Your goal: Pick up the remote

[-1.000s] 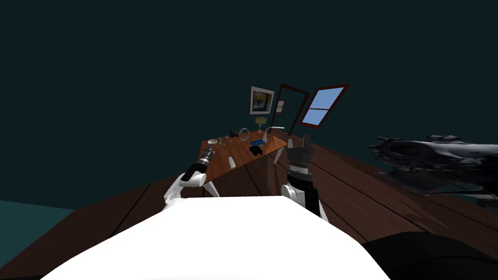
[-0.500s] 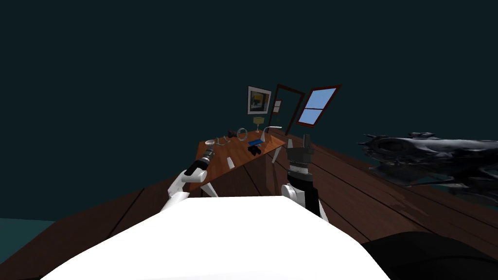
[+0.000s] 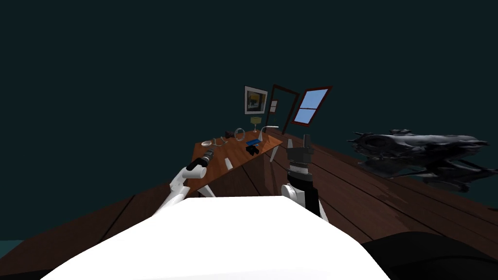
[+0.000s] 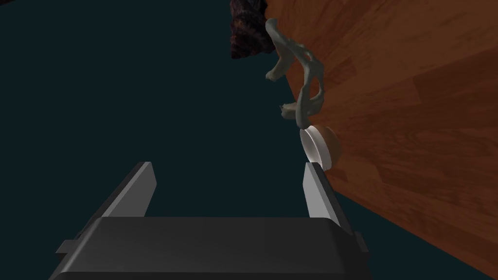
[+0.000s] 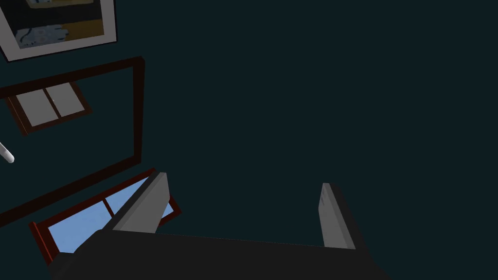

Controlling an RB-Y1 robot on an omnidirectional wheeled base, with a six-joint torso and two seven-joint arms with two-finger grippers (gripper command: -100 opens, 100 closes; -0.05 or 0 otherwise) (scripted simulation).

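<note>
The table (image 3: 233, 154) is seen as a slab of reddish-brown wood with plain grain, borne on white tapered legs; the remote (image 3: 252, 150) is taken to be the white, elongated piece lying near the table's front edge, to the right of the left gripper, though its shape is too small to be read closely; it is well apart from both grippers. The left gripper (image 4: 228, 194) is held released, its two thin grey blades standing wide apart with nothing between them; in the head view it is found at the table's left front edge. Just beyond one blade a shallow, round, white dish (image 4: 316, 146) is set at the table's edge; it is seen edge-on, so whether anything lies in it cannot be told. Beside the dish a grey-green, bone-like sculpture (image 4: 301, 82) of twisted loops is stood, and past it a dark, rough-textured lump (image 4: 248, 29). Further along the table a pale ring (image 3: 240, 134) is stood on edge, and a table lamp with a yellowish shade is placed near the back. The right gripper (image 5: 240, 209) is raised beside the table's right end, fingers likewise spread and empty. A glossy, dark grey, spiky mass (image 3: 418, 150) is seen over the dark plank floor (image 3: 369, 194) at the right.
</note>
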